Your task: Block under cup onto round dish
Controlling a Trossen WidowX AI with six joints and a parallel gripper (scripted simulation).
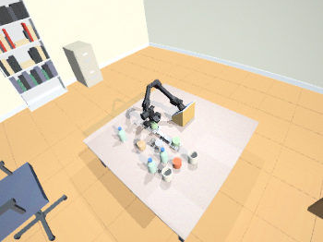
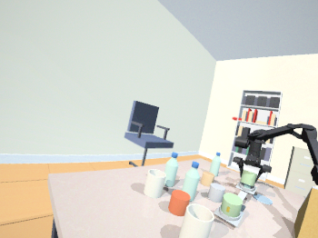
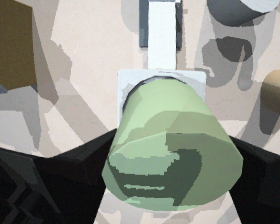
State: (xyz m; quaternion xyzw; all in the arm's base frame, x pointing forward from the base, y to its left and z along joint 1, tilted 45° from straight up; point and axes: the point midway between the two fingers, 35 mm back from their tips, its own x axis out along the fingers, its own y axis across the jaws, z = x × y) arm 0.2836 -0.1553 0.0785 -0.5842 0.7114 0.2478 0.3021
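My gripper [image 1: 152, 120] [image 2: 249, 173] is shut on a pale green cup [image 1: 154, 126] [image 2: 248, 178] [image 3: 171, 150] at the far end of the balance. The cup hangs slightly above the white end pad [image 2: 245, 191] [image 3: 133, 78]. The balance beam [image 3: 161, 22] runs away from it towards the second green cup [image 1: 175, 141] [image 2: 231, 204], which stands on the other end. The cup fills the wrist view and covers the middle of the pad; I see no block. The light blue round dish [image 2: 263, 200] lies on the table just past the held cup.
Two bottles [image 2: 172, 169] [image 2: 191, 180], a third bottle [image 2: 214, 163], an orange cup [image 2: 179, 202], two white cups [image 2: 154, 183] [image 2: 196, 221], a grey cup [image 2: 216, 192] and a tan cup [image 2: 207, 178] crowd the table near the balance. A cardboard box [image 1: 184, 114] [image 3: 15, 41] stands beside the arm.
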